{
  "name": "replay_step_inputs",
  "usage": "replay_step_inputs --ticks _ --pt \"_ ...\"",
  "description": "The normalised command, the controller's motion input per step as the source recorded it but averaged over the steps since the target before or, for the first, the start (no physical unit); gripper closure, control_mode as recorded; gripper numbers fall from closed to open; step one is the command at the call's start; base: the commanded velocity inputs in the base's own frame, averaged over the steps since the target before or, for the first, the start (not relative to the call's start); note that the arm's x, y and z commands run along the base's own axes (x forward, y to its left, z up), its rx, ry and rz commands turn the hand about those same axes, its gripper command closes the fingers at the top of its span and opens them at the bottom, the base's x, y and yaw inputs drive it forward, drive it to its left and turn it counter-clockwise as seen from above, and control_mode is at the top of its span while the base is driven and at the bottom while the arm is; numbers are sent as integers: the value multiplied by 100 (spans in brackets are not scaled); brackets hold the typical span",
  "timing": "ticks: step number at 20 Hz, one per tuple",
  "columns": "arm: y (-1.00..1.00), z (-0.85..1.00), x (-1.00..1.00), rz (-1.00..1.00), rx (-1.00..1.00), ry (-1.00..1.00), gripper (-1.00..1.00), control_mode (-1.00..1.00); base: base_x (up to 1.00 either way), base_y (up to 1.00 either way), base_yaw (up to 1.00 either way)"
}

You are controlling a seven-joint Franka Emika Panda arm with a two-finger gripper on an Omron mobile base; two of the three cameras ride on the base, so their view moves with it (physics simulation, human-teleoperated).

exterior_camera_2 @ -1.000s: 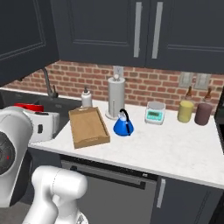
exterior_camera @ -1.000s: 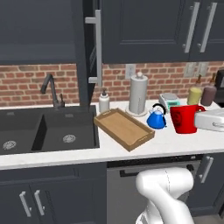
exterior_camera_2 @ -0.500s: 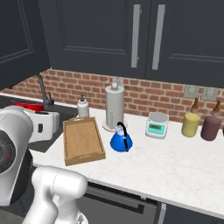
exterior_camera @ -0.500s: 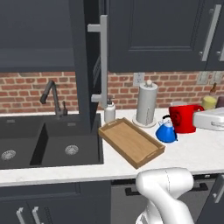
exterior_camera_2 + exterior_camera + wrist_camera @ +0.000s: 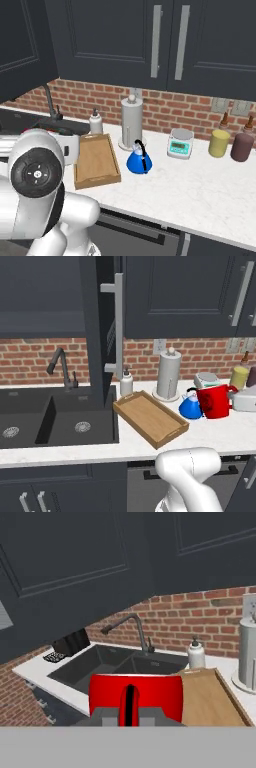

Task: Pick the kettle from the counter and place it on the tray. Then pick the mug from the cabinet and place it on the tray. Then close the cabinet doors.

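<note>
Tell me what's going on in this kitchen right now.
The robot arm's end effector appears to hold the red mug just in front of it, with the sink and the wooden tray beyond. Nothing lies on the tray. The blue kettle sits on the counter beside the tray, not on it. One cabinet door stands open above the sink, so neither placing nor closing is done.

The tray (image 5: 150,418) is matt wood. The kettle (image 5: 139,161) and mug (image 5: 216,401) are glossy. Brick wall (image 5: 165,107) looks rough.
</note>
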Motion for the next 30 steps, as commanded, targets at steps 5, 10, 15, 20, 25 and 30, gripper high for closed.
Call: replay_step_inputs --ticks 5,10,15,20,25,30 --pt "-7 -50 15 24 0 -3 100 -100 0 0 0" --pt "0 -43 47 37 0 -11 100 -100 0 0 0" --pt "0 -38 48 37 0 -17 100 -100 0 0 0" --pt "-1 -34 38 37 0 -30 100 -100 0 0 0" --pt "-1 -27 37 28 4 -20 100 -100 0 0 0" --pt "0 -16 25 8 4 -8 100 -100 0 0 0"
